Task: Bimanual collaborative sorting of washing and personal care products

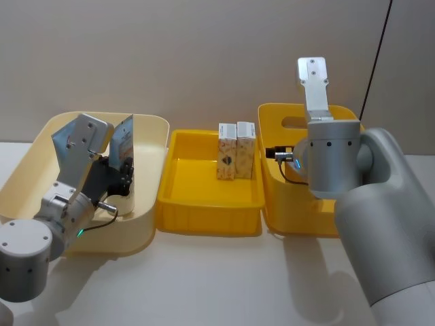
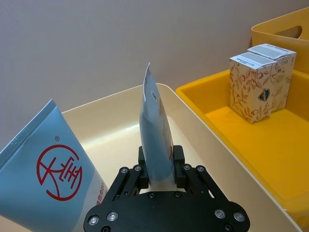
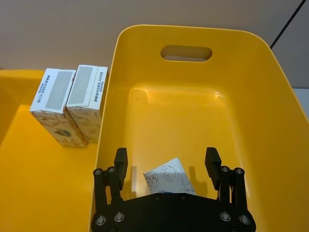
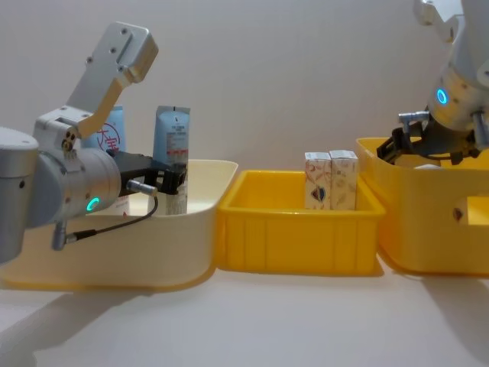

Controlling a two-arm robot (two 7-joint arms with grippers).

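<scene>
Here, surface and room: I see a pale counter (image 1: 224,272) below a beige wall (image 1: 204,54).
Left arm: at nine o'clock, the left gripper (image 2: 160,167) has its fingers clamped on a pale blue tube (image 2: 154,125), upright in the cream bin (image 1: 153,125).
Right arm: at three o'clock, the right gripper (image 3: 166,157) hangs with fingers spread above a carton (image 3: 169,179) lying in the yellow bin (image 3: 260,121).
Twelve o'clock: two cartons (image 1: 236,151) stand touching in the yellow tray (image 1: 204,204).

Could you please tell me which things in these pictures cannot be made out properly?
Left wrist view: the left gripper, shut on the held tube, hides its lower end.
Same view: the second tube is cut off by the edge.
Right wrist view: the body of the open right gripper partly covers the carton.
Head view: the right arm hides the floor of the right bin.
</scene>
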